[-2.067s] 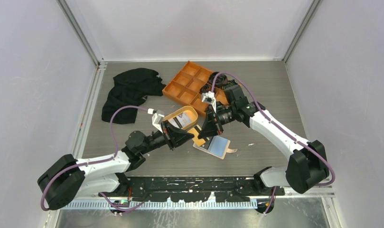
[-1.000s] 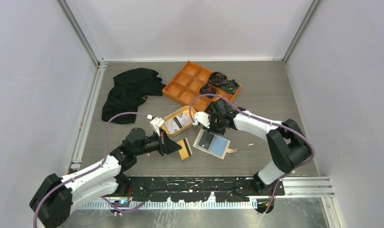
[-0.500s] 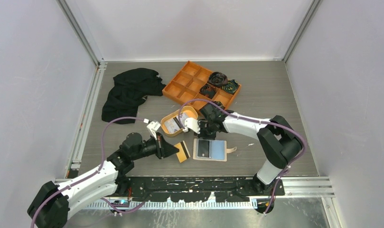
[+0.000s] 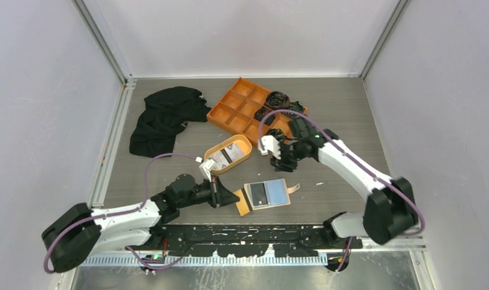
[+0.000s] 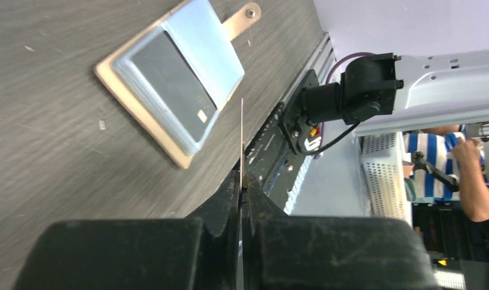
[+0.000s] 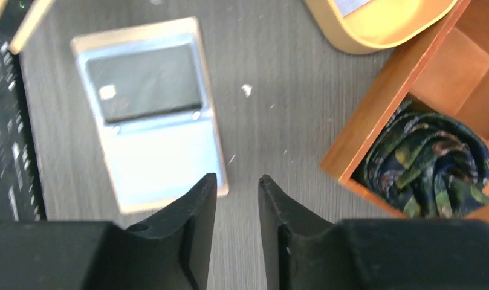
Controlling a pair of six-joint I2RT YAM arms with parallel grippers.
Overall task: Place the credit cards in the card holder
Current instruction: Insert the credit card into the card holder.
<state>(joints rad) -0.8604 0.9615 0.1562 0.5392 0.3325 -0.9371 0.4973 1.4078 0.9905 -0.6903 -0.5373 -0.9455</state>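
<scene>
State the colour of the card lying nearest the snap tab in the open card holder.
Black; the card shows best in the left wrist view.

Right gripper (image 6: pixel 237 181) at bottom edge, jaws slightly apart, nothing between them. Card holder (image 6: pixel 157 118) lies open flat on the table (image 6: pixel 278 90) — black card (image 6: pixel 144 81) in its upper half, empty light blue sleeve (image 6: pixel 163 163) in the lower. Dish (image 6: pixel 387 27) at top right; tray (image 6: pixel 387 103) at right holds a rolled patterned cloth (image 6: pixel 423 160).

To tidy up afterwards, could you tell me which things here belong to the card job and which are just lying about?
Job: card holder, card in left fingers, cards in oval dish.
Lying about: divided tray, rolled fabric, black cloth.
</scene>
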